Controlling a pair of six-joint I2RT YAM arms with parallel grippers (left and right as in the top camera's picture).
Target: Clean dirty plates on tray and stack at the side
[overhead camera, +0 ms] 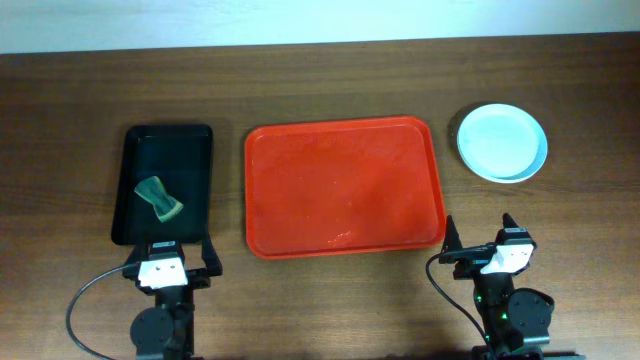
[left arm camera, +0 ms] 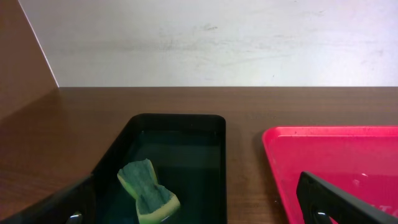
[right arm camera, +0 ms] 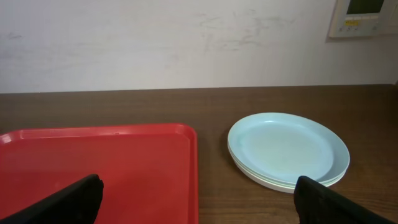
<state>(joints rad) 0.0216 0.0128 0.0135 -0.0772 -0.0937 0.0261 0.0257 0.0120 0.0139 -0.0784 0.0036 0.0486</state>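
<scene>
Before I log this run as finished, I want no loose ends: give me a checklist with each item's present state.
1. Red tray bare of plates: ok.
2. Plates stacked on the table right of the tray: ok. The right wrist view shows more than one rim; exact count cannot tell.
3. Top plate free of smears: ok. Lower plates hidden: cannot tell.
4. Sponge lying in the black tray: ok.
5. Left gripper open, holding nothing: ok.
6. Right gripper open, holding nothing: ok.
</scene>
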